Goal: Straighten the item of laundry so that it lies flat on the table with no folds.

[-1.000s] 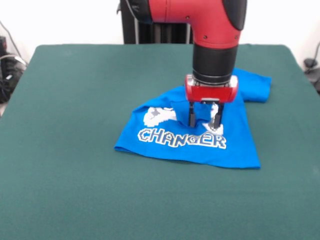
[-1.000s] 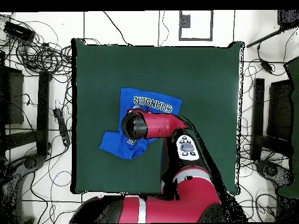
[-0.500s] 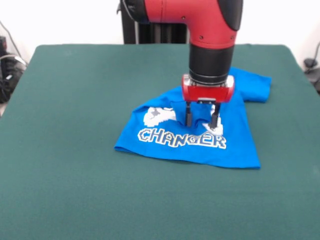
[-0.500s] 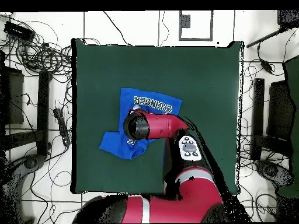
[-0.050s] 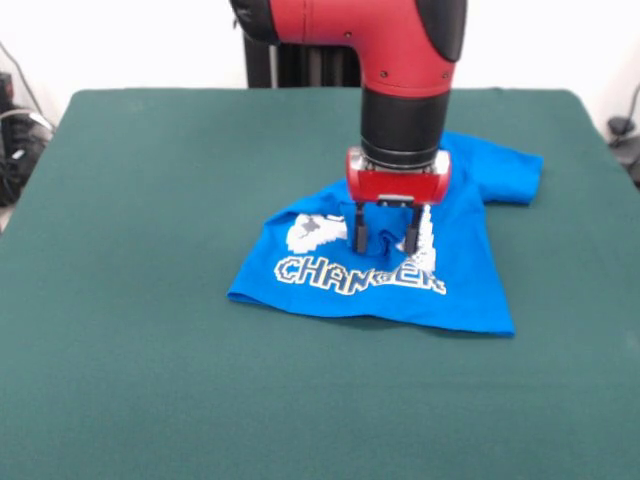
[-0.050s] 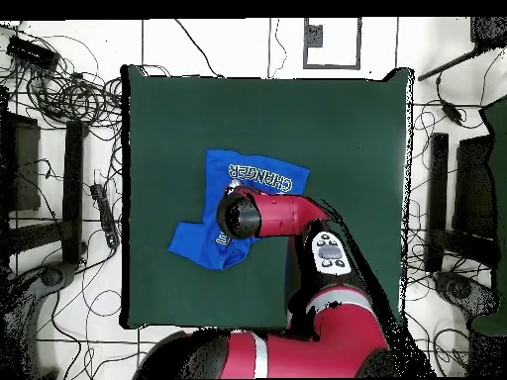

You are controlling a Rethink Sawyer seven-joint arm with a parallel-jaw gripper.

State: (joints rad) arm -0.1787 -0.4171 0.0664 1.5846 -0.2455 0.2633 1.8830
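The blue T-shirt (image 5: 400, 270) lies directly under the jaws (image 5: 384, 240), near the middle of the green counter (image 5: 150, 200), and it is far from flat. In the front view the two dark fingers (image 5: 360, 232) stand apart with a strip of blue cloth showing between them, their tips down at the fabric just above the white "CHANGER" lettering. They look wide open, and I cannot tell whether they have pinched any cloth or merely press on it; the lettering below them looks puckered, which hints at cloth being gathered.

As for progress, little seems done. The hem side below the jaws is fairly smooth and spread. Above and behind the jaws the shirt is folded over on itself: only a bit of the print shows besides the "CHANGER" line, the controller graphic (image 5: 318, 232) is half buried beside the fingers, and one sleeve (image 5: 510, 170) sticks out to the side beyond the wrist (image 5: 398, 180). In the overhead view the arm (image 6: 282, 213) covers the middle of the shirt (image 6: 198, 242), with a rumpled lobe of cloth on the base side of the jaws.

What remains, by my reading, is opening the folded upper half, freeing both sleeves and smoothing the body.
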